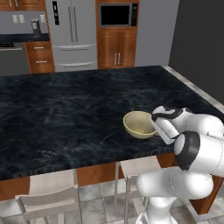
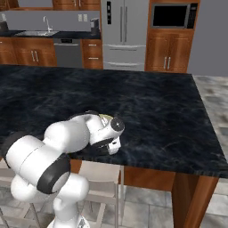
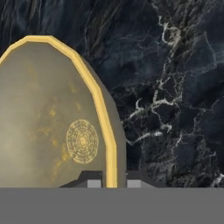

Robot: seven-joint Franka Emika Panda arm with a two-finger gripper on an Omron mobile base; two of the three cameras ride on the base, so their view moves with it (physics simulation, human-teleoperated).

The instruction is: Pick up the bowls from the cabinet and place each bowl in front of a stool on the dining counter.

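Bowl: we see one olive-beige bowl (image 1: pixel 140 124) with a thin yellow rim sitting upright on the black marble dining counter (image 1: pixel 65 113), close to the counter's near edge and above the pale stool (image 1: pixel 138 168) tucked under that edge.
Step in hand: we judge this to be the placing of a bowl in front of a stool; the bowl looks set down but not yet let go.
Tool: the tool (image 3: pixel 114 183) is pressed together on the bowl's rim, one fingertip inside the wall and one outside, as the hand view shows.
Next move: we would spread the fingers, lift straight up clear of the rim without tipping the bowl, then go for the second bowl.
Arm pose: the arm is folded low over the counter's near edge, wrist bent down at the bowl's right side.
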